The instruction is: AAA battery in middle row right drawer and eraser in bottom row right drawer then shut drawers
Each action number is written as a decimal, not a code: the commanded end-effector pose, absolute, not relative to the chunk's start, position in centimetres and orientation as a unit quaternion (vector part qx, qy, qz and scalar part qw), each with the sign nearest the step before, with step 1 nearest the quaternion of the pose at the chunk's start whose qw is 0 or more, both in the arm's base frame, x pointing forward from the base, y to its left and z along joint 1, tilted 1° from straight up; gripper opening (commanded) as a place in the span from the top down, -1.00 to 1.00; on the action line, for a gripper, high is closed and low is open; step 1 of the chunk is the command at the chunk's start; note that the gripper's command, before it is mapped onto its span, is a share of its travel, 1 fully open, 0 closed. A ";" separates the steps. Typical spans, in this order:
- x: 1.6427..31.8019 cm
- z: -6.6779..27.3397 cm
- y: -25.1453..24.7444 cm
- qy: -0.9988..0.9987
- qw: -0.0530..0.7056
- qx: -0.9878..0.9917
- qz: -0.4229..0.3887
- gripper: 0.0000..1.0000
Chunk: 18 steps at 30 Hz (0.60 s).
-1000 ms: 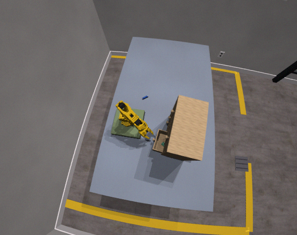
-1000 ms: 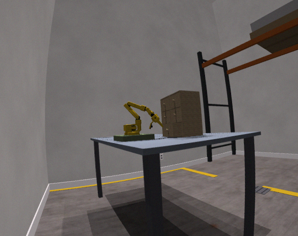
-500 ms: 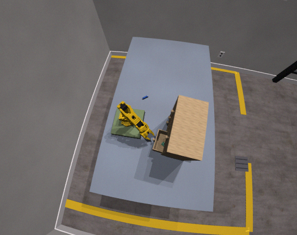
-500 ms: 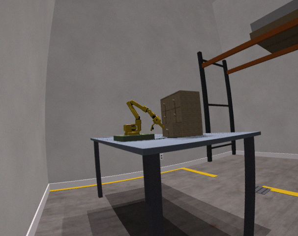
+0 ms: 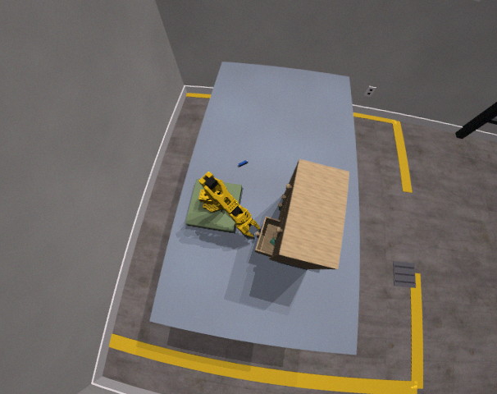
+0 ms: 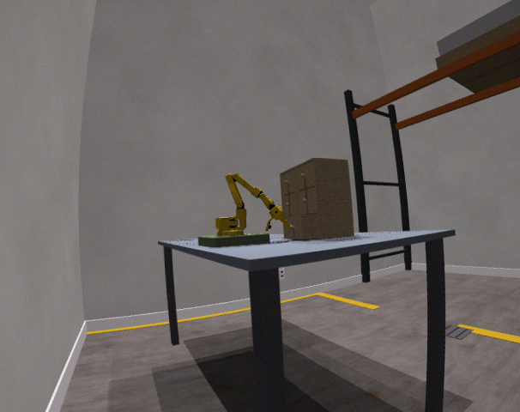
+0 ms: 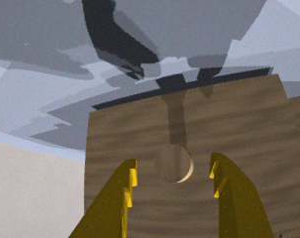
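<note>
Left of the chest, your half-parted gripper lines up on the open drawer's knob.

Farthest left of the chest (image 5: 316, 212) sits the green base plate (image 5: 196, 221). Next comes a small blue thing (image 5: 243, 162), on the table (image 5: 274, 110) well apart from the chest, where it is to stay. Closer in, the gripper (image 5: 253, 232) has its fingers part-way apart and grasps nothing. The wrist view shows the knob (image 7: 175, 163) centred in the gap, untouched. The drawer (image 5: 260, 237) stands pulled out at the chest's right column, apparently the bottom row. A teal piece, likely the eraser (image 5: 272, 241), lies inside, so you are probably set to push it shut. No brand, label or writing is readable.
</note>
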State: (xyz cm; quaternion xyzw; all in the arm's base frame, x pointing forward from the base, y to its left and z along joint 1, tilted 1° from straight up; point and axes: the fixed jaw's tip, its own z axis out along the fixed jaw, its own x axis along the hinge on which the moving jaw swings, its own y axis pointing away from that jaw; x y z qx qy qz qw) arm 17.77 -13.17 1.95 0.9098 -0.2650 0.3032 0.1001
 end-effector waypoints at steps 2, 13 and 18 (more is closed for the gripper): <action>18.2 2.0 -13.4 -0.262 0.102 0.908 0.310 0.57; 18.4 1.7 -13.5 -0.262 0.102 0.908 0.310 0.57; 18.4 1.7 -13.5 -0.262 0.102 0.908 0.310 0.57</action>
